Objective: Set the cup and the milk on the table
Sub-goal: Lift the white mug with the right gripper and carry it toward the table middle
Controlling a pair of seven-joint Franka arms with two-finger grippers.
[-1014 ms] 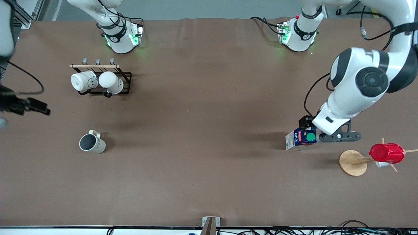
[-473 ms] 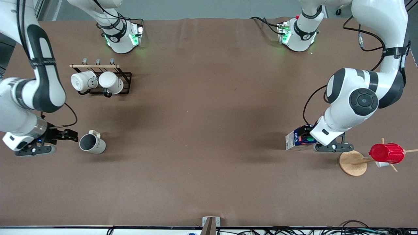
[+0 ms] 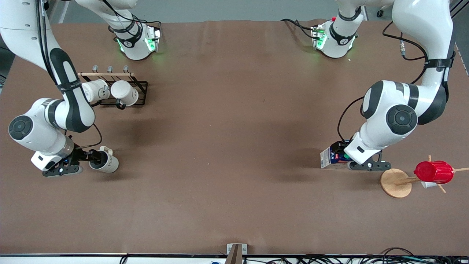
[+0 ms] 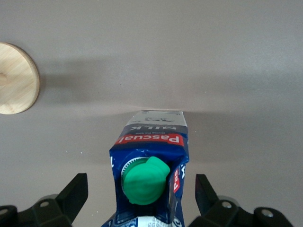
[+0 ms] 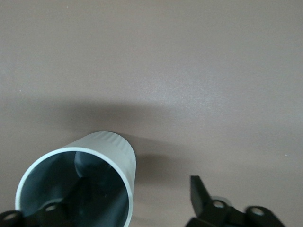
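The milk (image 3: pixel 329 157), a blue and white carton with a green cap, stands on the brown table (image 3: pixel 234 146) toward the left arm's end. My left gripper (image 3: pixel 345 157) is low over it and open. In the left wrist view the milk (image 4: pixel 150 142) sits between the fingers of my left gripper (image 4: pixel 139 189) with a gap on each side. The cream cup (image 3: pixel 109 164) stands toward the right arm's end. My right gripper (image 3: pixel 96 157) is open at its rim. In the right wrist view my right gripper (image 5: pixel 125 201) has one finger inside the cup (image 5: pixel 106 151) and one outside.
A black rack (image 3: pixel 141 86) with two white mugs stands farther from the front camera than the cup. A round wooden disc base (image 3: pixel 395 182) with pegs carries a red ribbed cup (image 3: pixel 434 171) beside the milk. The disc also shows in the left wrist view (image 4: pixel 14 78).
My right arm has swept in from the table's end and brought its gripper down to the cup's rim. My left gripper has sunk lower around the milk. Cup and milk have not moved.
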